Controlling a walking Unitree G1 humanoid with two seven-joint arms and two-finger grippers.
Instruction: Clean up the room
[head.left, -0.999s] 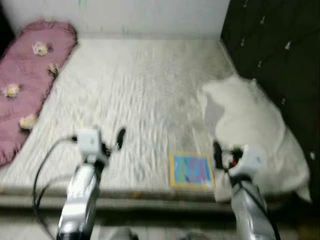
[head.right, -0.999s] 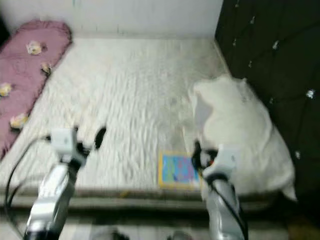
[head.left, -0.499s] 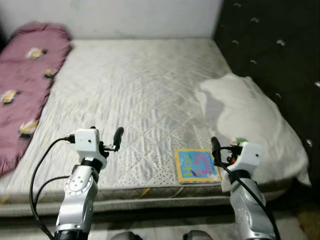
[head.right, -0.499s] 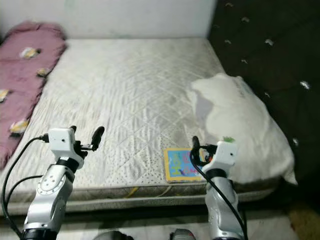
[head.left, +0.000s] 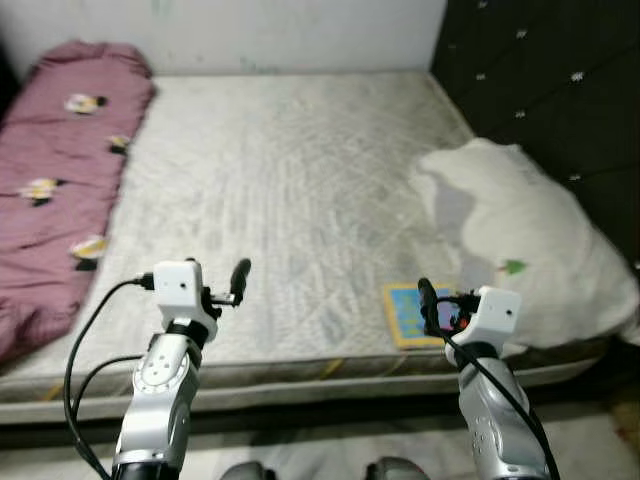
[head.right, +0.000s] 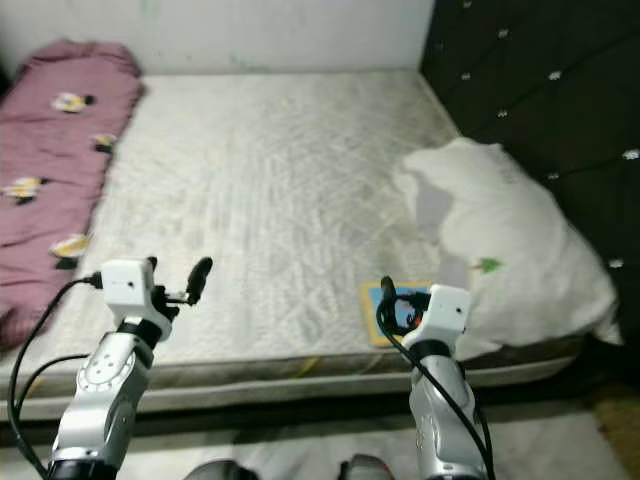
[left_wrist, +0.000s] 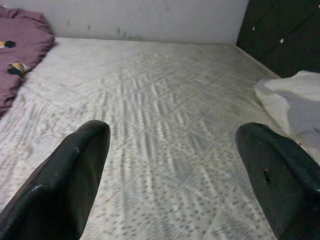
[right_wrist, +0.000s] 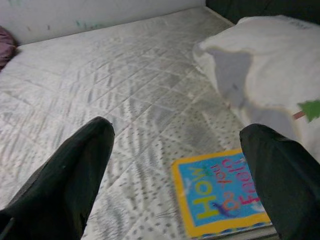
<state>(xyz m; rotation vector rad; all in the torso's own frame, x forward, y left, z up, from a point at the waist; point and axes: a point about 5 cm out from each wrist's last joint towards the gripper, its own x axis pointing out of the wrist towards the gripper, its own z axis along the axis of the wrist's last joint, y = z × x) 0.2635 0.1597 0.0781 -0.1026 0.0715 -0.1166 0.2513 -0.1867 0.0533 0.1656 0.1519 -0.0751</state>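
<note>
A thin book (head.left: 405, 312) with a yellow border and blue cover lies flat near the front edge of the bare white mattress (head.left: 280, 190). It lies beside a white pillow (head.left: 520, 240). In the right wrist view the book (right_wrist: 225, 200) lies just ahead, between the spread fingers. My right gripper (head.left: 432, 305) hovers open over the mattress's front edge, close to the book. My left gripper (head.left: 235, 280) is raised open over the front left of the mattress, holding nothing. A crumpled pink blanket (head.left: 60, 170) with small prints lies along the left side.
A dark tufted headboard (head.left: 540, 80) runs along the right side behind the pillow. A pale wall (head.left: 290, 30) closes the far end. The mattress edge (head.left: 300, 375) stands right in front of me, with a strip of floor below it.
The camera has moved, so the bed has shifted right in view and the picture is sharper than a second ago. Both arms hold the same raised pose, fingers apart.
</note>
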